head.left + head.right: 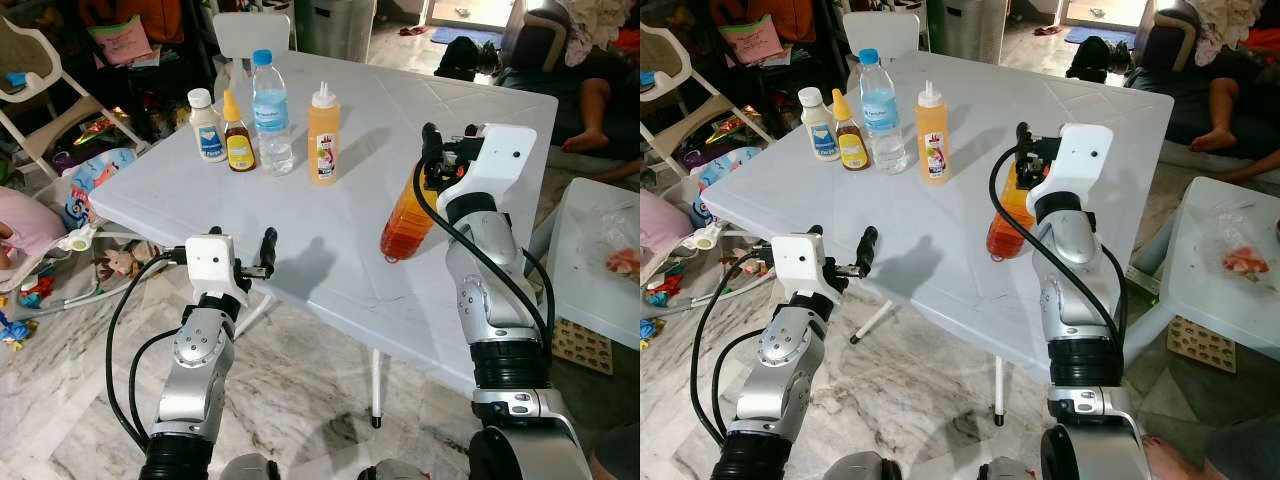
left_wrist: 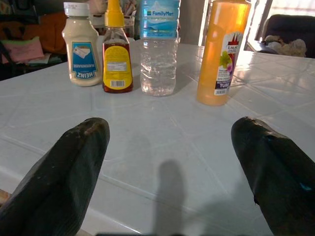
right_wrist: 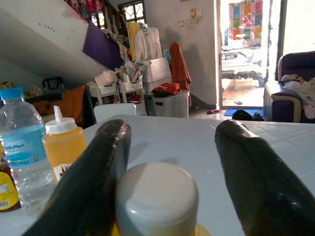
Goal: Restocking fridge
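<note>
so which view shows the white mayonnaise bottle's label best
The left wrist view: the white mayonnaise bottle stands close, its blue Heinz label readable. Both eye views show it small at the table's far left; the right wrist view lacks it.

We see a white plastic table (image 1: 330,240) with a diagonal tile pattern, standing on a marbled floor (image 1: 300,400). Near its far left corner stand four bottles in a close row: a Heinz mayonnaise bottle (image 1: 206,126), a yellow-capped sauce bottle (image 1: 238,134), a FamilyMart water bottle (image 1: 271,113) and an orange squeeze bottle (image 1: 323,136).
</note>
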Tool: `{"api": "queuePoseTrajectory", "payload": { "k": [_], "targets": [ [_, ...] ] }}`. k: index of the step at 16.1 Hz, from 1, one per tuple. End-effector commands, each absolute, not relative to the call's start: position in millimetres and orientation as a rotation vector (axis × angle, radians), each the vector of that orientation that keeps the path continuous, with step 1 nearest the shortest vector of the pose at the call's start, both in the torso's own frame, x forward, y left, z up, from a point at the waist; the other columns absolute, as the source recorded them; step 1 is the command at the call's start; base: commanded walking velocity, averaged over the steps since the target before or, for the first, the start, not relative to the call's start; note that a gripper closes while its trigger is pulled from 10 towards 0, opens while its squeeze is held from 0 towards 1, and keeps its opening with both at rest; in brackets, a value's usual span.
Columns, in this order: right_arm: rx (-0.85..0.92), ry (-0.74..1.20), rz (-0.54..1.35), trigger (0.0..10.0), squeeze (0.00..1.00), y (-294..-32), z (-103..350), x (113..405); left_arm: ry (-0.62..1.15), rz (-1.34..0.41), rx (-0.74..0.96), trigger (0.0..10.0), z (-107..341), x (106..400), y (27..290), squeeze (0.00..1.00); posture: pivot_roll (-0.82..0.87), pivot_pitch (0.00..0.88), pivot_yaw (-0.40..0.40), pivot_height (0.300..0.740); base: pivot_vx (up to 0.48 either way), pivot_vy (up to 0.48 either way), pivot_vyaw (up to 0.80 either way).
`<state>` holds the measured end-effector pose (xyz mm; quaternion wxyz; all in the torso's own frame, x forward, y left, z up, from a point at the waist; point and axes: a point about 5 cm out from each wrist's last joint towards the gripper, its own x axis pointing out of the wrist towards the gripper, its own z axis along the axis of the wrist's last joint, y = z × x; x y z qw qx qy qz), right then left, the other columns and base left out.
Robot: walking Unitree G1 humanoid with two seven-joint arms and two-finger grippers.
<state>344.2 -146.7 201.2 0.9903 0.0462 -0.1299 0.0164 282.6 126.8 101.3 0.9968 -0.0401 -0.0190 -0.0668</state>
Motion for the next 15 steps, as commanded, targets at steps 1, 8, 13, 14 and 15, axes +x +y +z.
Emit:
{"api": "queuePoseTrajectory", "payload": {
  "k": [1,8,13,14,15],
  "targets": [
    [0.081,-0.239,0.046,10.0,1.00,-143,201,347,-0.021,-0.135,-0.075,10.0,99,283,127,0.00,-0.05,0.015,0.029,0.740,0.000,0.000,0.00],
    [0.099,-0.154,0.094,10.0,0.00,-131,202,353,-0.001,-0.139,-0.069,10.0,97,282,126,0.00,-0.06,0.023,0.027,0.740,0.000,0.000,0.00],
    [0.060,-0.106,0.139,10.0,0.00,-124,206,357,0.007,-0.134,-0.069,10.0,96,281,126,0.00,-0.05,0.028,0.021,0.740,0.000,0.000,0.00],
    [0.045,-0.103,0.156,10.0,0.00,-123,208,357,0.009,-0.134,-0.069,10.0,95,281,126,0.00,-0.05,0.028,0.021,0.740,0.000,0.000,0.00],
    [0.029,-0.109,0.169,10.0,0.00,-122,211,357,0.010,-0.134,-0.069,10.0,95,281,126,0.00,-0.06,0.028,0.020,0.740,0.000,0.000,0.00]
  ]
}}
